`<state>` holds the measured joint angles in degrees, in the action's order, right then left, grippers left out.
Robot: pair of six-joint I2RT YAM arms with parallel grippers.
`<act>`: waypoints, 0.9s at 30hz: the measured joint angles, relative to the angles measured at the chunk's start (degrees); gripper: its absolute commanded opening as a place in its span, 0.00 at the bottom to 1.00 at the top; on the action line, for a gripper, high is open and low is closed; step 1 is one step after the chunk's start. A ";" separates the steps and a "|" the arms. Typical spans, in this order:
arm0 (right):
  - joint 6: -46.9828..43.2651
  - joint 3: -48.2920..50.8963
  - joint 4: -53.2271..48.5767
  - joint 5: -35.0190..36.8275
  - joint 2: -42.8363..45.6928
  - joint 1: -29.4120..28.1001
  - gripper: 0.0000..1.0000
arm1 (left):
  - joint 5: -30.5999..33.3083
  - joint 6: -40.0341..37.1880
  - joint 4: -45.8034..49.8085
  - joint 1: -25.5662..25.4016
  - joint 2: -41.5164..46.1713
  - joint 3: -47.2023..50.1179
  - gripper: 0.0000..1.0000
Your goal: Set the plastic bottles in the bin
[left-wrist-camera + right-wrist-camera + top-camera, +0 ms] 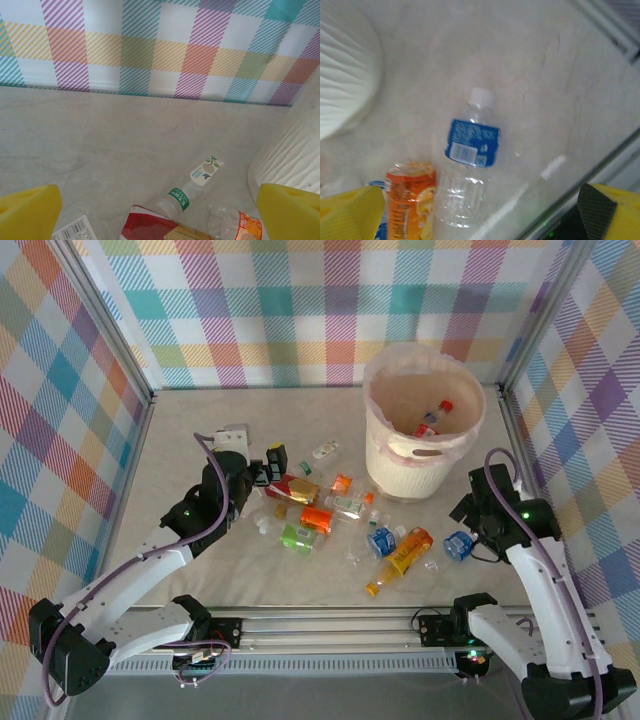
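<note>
a: are they holding anything?
b: no. left end effector and right end effector both gape wide, empty. plastic bottles lie scattered on the table near the bin, some inside it.

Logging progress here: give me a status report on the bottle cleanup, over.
Left gripper open, right gripper open, both empty. Most plastic bottles on the table, two or so in the bin. Nothing blocking.

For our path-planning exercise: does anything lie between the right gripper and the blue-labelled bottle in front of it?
Nothing visible does. The blue-labelled bottle lies bare on the table ahead of the open right gripper; an orange-labelled bottle lies close beside it.
</note>
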<state>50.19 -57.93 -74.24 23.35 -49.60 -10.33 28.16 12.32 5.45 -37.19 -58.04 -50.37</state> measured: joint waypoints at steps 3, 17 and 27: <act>1.53 4.55 0.61 -3.48 0.09 2.60 1.00 | 0.00 -0.15 -0.07 0.00 0.00 0.00 1.00; 0.35 19.21 15.61 -15.87 -1.75 13.20 1.00 | -0.46 -0.15 -0.24 0.28 -0.96 0.33 1.00; -1.57 22.58 26.34 -20.98 -7.78 16.61 1.00 | -0.70 -0.11 -0.17 0.28 -1.66 0.33 1.00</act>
<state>48.62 -35.35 -47.90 2.37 -57.39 6.28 27.46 12.21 5.28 -36.91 -59.70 -50.04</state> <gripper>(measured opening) 0.996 0.999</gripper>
